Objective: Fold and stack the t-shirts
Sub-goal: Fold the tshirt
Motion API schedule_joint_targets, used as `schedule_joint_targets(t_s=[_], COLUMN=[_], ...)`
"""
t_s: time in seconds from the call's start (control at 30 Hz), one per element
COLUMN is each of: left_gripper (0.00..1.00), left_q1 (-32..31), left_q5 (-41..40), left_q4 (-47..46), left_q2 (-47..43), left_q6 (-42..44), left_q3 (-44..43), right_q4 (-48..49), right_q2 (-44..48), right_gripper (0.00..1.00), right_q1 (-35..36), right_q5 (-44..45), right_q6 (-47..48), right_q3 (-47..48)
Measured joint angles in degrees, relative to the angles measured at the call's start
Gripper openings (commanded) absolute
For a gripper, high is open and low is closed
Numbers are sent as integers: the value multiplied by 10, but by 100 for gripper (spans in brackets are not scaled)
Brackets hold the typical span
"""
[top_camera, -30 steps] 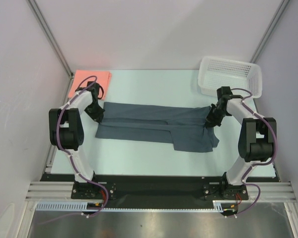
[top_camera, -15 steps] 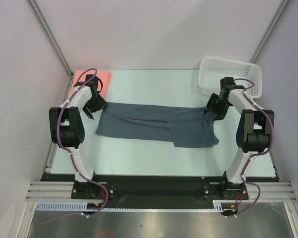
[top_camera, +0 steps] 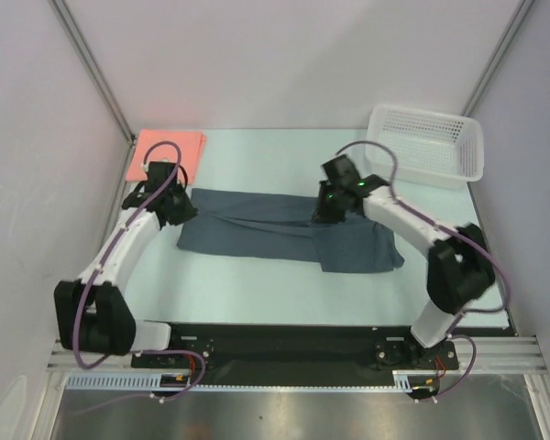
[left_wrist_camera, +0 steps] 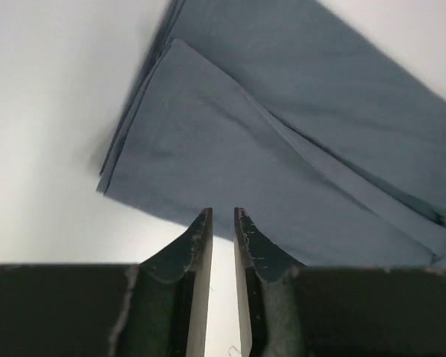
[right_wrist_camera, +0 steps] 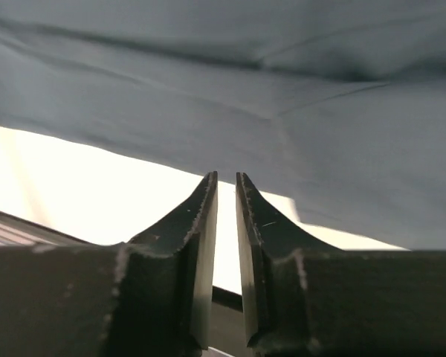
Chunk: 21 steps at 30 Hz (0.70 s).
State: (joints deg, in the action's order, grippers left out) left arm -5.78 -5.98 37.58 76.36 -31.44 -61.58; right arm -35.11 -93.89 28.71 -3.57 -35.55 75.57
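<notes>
Lying stretched across the middle of the pale surface (top_camera: 257, 293) in the top view, the dark slate t-shirt (top_camera: 257, 234) runs from left of centre to right of centre. A wider folded flap reaches toward the lower right. The salmon-pink t-shirt (top_camera: 168, 152) sits as a folded rectangle in the upper left corner of the surface, apart from the dark one. A white mesh basket (top_camera: 428, 139) stands in the upper right. The left claw (left_wrist_camera: 221, 217) is at the dark shirt's left end, closed down to a thin slit with nothing in it; layered cloth edges show in the upper part of its view. The right claw (right_wrist_camera: 226, 177) is over the shirt's middle, likewise narrowed to a slit and gripping nothing, with grey cloth filling the upper half of its view.
</notes>
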Motion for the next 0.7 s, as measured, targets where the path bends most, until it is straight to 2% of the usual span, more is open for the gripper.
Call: schedule_joint_targets(t_s=[0.2, 0.4, 0.7], left_gripper=[21, 20, 21], left_q1=[36, 105, 108], left_q5=[46, 65, 64], left_q4=[-54, -68, -100], left_q2=[96, 135, 137], left_q6=[15, 16, 15], left_q3=[38, 48, 95], right_q4=[15, 15, 16], right_q2=[-139, -170, -200], right_gripper=[23, 23, 23], right_q1=[88, 104, 109], right_q5=[12, 33, 60], right_q6=[-52, -80, -99], right_q3=[10, 24, 65])
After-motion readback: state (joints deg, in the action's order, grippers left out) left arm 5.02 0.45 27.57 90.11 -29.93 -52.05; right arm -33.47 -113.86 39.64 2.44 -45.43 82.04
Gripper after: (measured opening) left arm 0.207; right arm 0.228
